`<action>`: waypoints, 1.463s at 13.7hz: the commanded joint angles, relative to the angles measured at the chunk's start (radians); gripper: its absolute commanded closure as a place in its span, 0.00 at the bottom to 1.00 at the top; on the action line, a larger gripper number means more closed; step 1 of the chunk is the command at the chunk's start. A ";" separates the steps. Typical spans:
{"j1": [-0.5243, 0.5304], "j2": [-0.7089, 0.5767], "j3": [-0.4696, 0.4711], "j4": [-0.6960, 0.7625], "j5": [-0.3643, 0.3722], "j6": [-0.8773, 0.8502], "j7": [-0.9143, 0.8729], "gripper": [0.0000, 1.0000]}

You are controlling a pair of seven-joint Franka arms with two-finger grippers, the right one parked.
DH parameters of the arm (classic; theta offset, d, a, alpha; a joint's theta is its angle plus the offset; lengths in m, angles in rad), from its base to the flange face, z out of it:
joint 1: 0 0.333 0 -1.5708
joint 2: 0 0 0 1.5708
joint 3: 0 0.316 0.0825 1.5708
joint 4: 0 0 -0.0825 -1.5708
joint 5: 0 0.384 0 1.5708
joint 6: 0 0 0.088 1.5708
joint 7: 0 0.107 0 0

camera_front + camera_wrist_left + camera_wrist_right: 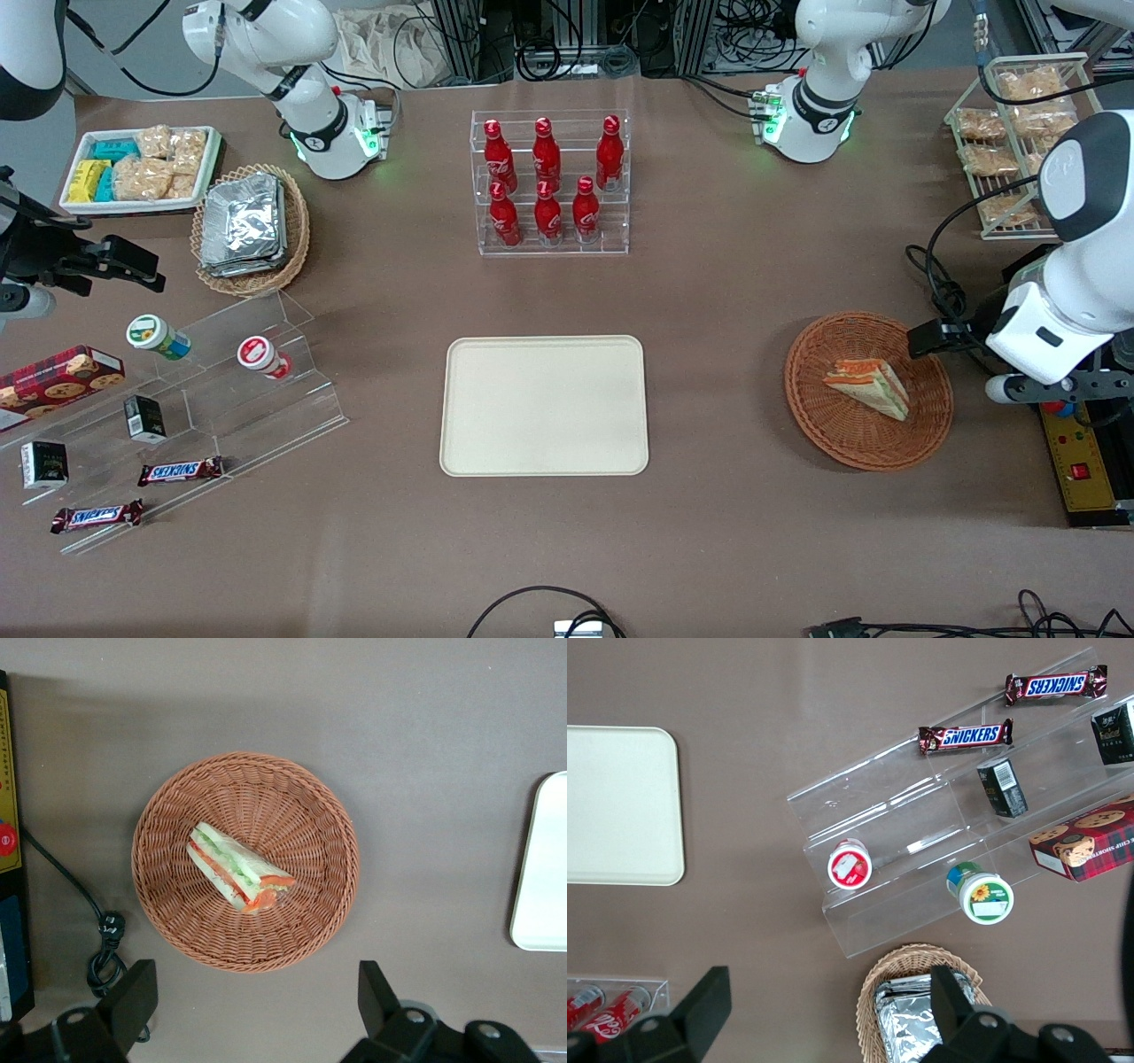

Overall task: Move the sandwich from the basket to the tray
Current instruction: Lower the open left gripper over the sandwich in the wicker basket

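Gripper (252,1005) spread wide, hovering above the basket (159,895); sandwich (237,866) lies mid-basket, centre of frame. Best to drop straight down, fingers straddling the wedge's long sides; tray (543,404) waits.

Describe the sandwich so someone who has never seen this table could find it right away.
Start at the cream tray mid-table, then look toward the working arm's end for the round orange-brown wicker basket. The sandwich lies in it, below the open gripper. It is a pale bread wedge with orange-red and green layers, unlike the foil packets in the lighter basket.
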 commanded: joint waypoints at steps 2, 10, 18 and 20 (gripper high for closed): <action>-0.001 0.004 -0.002 0.021 -0.005 -0.007 -0.026 0.00; 0.038 0.077 0.006 -0.007 -0.008 0.013 -0.323 0.00; 0.040 0.100 0.023 -0.328 0.006 0.423 -0.859 0.00; 0.040 0.107 0.023 -0.376 0.006 0.480 -0.935 0.00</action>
